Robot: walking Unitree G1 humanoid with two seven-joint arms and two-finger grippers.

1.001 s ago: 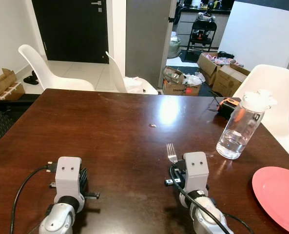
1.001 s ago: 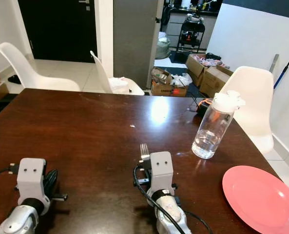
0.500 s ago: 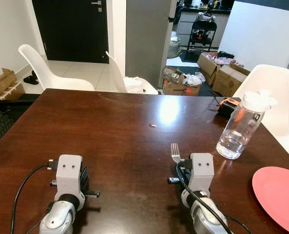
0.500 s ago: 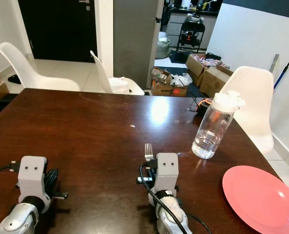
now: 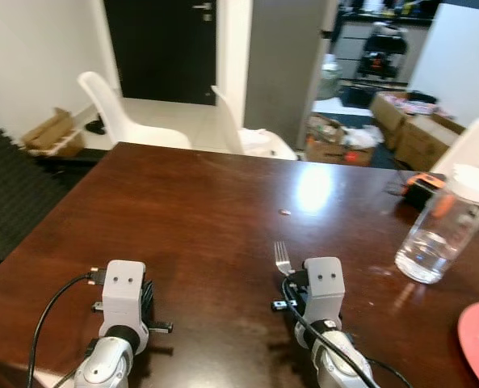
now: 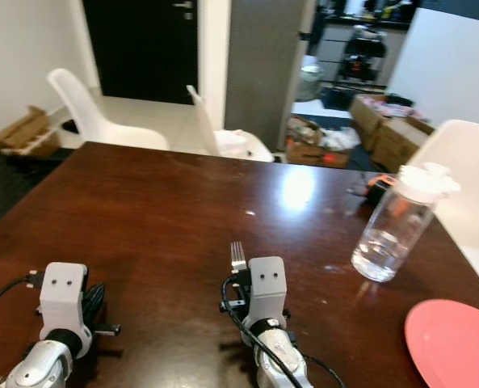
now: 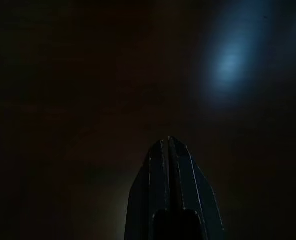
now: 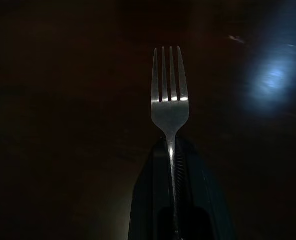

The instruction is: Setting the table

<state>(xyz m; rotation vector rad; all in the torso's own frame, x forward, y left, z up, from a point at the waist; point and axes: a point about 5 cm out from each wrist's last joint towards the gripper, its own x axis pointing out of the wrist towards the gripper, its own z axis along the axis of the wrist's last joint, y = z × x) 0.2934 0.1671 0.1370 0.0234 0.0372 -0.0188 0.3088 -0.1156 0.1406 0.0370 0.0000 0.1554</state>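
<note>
Dark wood tabletop w/ white chairs at far edge. Right gripper sits low over the near edge, about mid-width, fingers clamped on a fork's handle, tines pointing toward far edge. Left gripper rests near the near-left corner, fingers pressed together, nothing between them. Water bottle stands by right edge; pink plate at near-right corner.

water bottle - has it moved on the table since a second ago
No. The water bottle keeps its place beside the orange-black object near the table's far right edge; the whole view shifted because the camera turned.
</note>
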